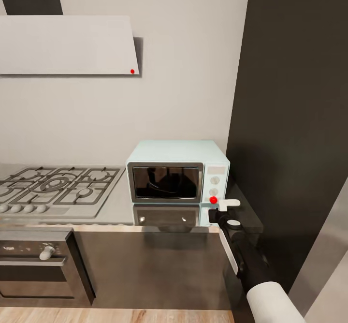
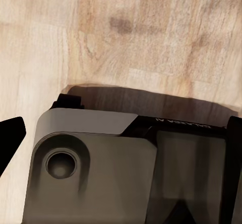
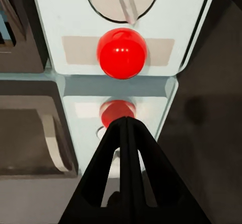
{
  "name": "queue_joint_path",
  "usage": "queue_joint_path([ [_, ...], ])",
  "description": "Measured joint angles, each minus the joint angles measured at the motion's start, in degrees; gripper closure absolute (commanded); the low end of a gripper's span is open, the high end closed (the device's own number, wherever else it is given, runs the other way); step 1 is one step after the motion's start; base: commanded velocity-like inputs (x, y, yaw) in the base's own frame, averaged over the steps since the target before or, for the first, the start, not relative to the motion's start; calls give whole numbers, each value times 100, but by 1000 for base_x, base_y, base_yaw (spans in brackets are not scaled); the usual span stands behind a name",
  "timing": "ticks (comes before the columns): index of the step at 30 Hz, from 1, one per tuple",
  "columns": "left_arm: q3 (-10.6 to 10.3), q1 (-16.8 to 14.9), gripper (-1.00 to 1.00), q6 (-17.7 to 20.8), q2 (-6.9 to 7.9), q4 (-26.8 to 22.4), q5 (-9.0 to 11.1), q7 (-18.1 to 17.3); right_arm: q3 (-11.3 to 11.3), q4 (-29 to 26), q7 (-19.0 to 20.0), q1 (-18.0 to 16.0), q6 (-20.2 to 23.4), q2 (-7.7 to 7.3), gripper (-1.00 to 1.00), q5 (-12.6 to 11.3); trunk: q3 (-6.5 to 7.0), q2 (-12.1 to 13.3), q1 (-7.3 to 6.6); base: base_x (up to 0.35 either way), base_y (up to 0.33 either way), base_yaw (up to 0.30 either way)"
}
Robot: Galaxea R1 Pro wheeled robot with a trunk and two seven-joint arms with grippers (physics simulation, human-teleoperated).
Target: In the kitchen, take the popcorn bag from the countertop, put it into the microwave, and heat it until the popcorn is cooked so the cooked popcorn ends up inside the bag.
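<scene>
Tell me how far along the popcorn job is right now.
Late stage, it seems. The microwave door is closed on the countertop; whether the bag is inside cannot be told through the dark glass. In hand: the right tool, fingers together, points at the red button on the knob panel. Left: starting the heating and cooking the popcorn.

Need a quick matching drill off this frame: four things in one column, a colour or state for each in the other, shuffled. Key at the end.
Things:
1. microwave door
2. start button
3. right gripper
4. gas hob

Colour or state:
A. glossy red
B. closed, dark glass
C. fingers pressed together, aimed at the button
D. grey grates, left of the microwave

Pairs: 1-B, 2-A, 3-C, 4-D
</scene>
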Motion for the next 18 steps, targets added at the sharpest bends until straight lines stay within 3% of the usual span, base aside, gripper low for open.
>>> queue_joint_path([
  [18,-5,0,-100,0,0,0,-4,-3,0,3,-3,0,-22,0,100,21,0,-1,-2,124,0,0],
])
